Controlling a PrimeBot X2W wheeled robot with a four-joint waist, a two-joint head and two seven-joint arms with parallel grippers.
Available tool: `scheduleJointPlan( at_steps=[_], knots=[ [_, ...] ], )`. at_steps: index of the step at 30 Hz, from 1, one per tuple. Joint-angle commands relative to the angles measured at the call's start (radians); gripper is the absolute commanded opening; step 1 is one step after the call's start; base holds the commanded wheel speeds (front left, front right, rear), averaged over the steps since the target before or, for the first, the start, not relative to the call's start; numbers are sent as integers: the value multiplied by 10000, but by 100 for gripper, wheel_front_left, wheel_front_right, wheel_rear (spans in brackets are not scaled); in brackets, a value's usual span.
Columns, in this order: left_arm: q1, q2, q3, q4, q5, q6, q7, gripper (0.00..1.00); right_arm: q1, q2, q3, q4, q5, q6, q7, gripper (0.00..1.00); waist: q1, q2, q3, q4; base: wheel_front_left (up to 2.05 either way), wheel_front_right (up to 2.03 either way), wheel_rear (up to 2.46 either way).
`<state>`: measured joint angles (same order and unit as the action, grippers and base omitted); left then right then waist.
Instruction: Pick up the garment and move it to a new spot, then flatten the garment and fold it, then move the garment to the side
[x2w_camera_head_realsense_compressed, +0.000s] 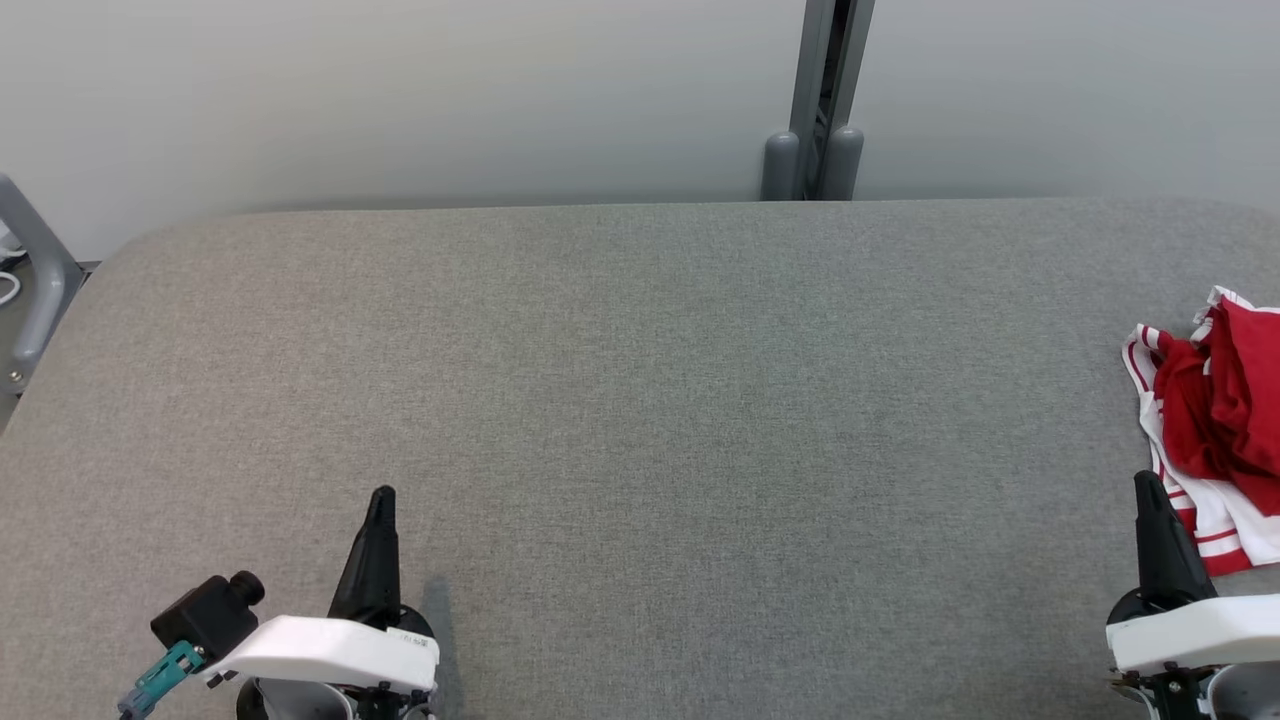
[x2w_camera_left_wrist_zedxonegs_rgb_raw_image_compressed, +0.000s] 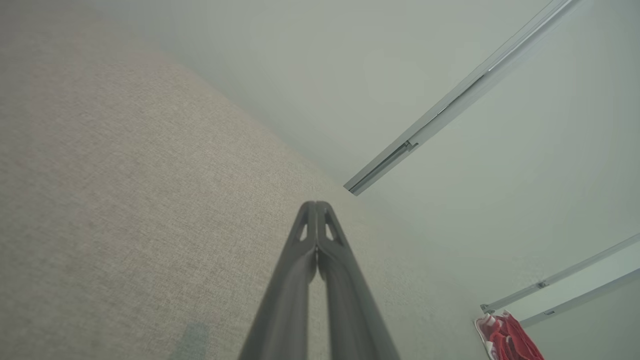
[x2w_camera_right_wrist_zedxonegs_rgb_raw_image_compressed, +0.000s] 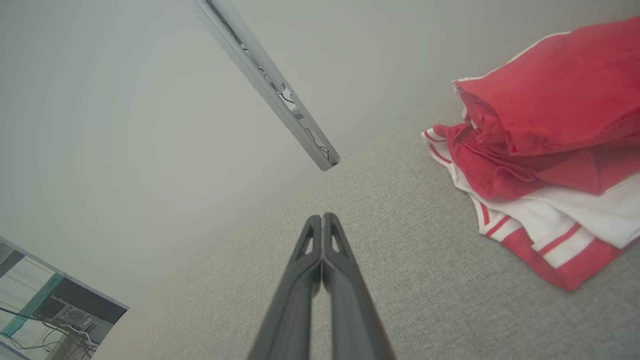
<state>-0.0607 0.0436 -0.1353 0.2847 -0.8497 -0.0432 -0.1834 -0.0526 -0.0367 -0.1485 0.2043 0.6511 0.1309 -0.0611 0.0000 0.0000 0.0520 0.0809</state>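
Note:
A crumpled red and white striped garment (x2w_camera_head_realsense_compressed: 1215, 420) lies at the right edge of the grey cloth-covered table (x2w_camera_head_realsense_compressed: 640, 400). It also appears as the garment (x2w_camera_right_wrist_zedxonegs_rgb_raw_image_compressed: 540, 150) to the right of my right fingers and, small, as the garment (x2w_camera_left_wrist_zedxonegs_rgb_raw_image_compressed: 507, 340) in the left wrist view's lower right corner. My right gripper (x2w_camera_head_realsense_compressed: 1146, 483) is shut and empty, its tip just left of the garment's near corner. At the lower left my left gripper (x2w_camera_head_realsense_compressed: 382, 495) is shut and empty, far from the garment. The shut tips show at left gripper (x2w_camera_left_wrist_zedxonegs_rgb_raw_image_compressed: 316, 204) and right gripper (x2w_camera_right_wrist_zedxonegs_rgb_raw_image_compressed: 322, 216).
A grey post (x2w_camera_head_realsense_compressed: 820, 100) rises behind the table's far edge against a pale wall. A grey metal frame (x2w_camera_head_realsense_compressed: 35, 280) stands off the table's left end. Broad bare fabric stretches between the two grippers.

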Motion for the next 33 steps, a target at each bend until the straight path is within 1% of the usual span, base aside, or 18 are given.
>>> scheduleJointPlan(
  at_steps=[1,2,16,33],
  knots=[
    [-367,39,9,-87,-373,-93,86,0,-237,-90,-127,-109,442,1,144,0,0,0,-10,-16,0,0,0],
    [-413,41,5,-62,-625,-116,135,0,-245,-94,-201,-98,732,1,242,0,0,0,-20,-33,0,0,0],
    [-719,51,-24,97,-2222,-296,413,0,-286,-112,-657,-23,2592,0,906,0,0,0,-92,-155,0,0,0],
    [-1041,62,-66,265,-3826,-460,691,0,-320,-131,-1113,58,4430,-1,1562,0,0,0,-174,-294,0,0,0]
  ],
)
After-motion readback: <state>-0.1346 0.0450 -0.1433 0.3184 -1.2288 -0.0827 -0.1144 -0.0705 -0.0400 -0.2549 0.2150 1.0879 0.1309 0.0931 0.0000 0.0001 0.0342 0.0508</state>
